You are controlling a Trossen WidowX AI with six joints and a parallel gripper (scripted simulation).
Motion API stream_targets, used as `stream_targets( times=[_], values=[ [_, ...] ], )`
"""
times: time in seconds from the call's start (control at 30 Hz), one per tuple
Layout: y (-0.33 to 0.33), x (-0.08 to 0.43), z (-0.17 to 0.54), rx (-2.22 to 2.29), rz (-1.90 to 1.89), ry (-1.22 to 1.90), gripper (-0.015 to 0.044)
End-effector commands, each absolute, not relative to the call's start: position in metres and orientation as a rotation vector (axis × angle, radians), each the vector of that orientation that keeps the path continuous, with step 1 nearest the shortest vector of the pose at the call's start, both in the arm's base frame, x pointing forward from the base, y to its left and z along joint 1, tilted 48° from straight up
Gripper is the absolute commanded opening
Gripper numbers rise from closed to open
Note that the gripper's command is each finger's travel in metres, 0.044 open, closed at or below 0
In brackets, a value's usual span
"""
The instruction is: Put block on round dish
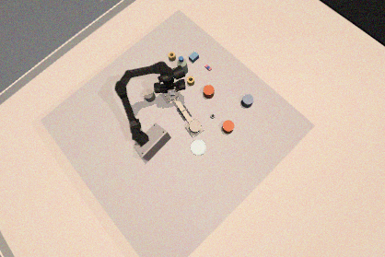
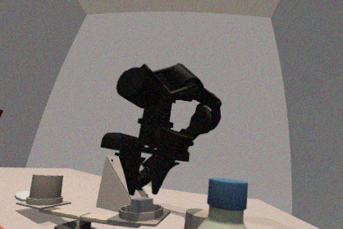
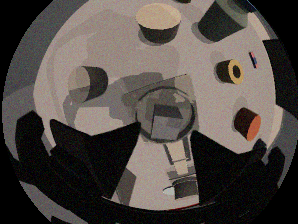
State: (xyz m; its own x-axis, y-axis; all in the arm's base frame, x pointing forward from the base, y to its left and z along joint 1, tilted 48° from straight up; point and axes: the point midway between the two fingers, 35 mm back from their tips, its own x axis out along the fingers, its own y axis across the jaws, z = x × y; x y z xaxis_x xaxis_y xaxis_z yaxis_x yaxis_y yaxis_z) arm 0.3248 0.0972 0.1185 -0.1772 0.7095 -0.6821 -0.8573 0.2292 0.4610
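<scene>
The grey block (image 2: 141, 205) (image 3: 164, 127) sits uncovered inside the ring at one end of the balance (image 1: 184, 113) (image 2: 96, 217) (image 3: 176, 151). My gripper (image 2: 144, 194) (image 3: 166, 130) is open and empty, pointing down just above the block, one finger to each side. The lifted cup (image 1: 149, 97) (image 3: 95, 84) stands on the mat away from the balance. The other cup (image 1: 195, 126) (image 2: 47, 186) (image 3: 186, 188) stands on the balance's other end. The white round dish (image 1: 198, 147) (image 2: 21, 195) (image 3: 168, 191) lies beyond that end, with no cup above it.
A blue-capped bottle (image 1: 182, 65) (image 2: 227, 194) (image 3: 222, 22), a tan-topped cylinder (image 3: 158, 20) and yellow rings (image 1: 171, 55) (image 3: 230, 71) are near the arm. Orange cylinders (image 1: 208, 91) (image 1: 227, 126), a blue-grey cylinder (image 1: 247, 100) and a blue block (image 1: 193, 56) stand farther off.
</scene>
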Motion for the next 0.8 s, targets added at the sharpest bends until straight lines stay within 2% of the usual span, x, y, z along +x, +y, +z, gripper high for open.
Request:
stream_targets(
  times=[0.0, 0.5, 0.63, 0.77],
  values=[
    [0.102, 0.323, 0.114, -0.177, 1.405, 1.046, 0.0260],
    [0.118, 0.319, 0.099, -0.176, 1.406, 1.045, 0.0260],
    [0.118, 0.319, 0.099, -0.176, 1.406, 1.045, 0.0155],
    [0.118, 0.319, 0.099, -0.176, 1.406, 1.045, 0.0128]
  ],
)
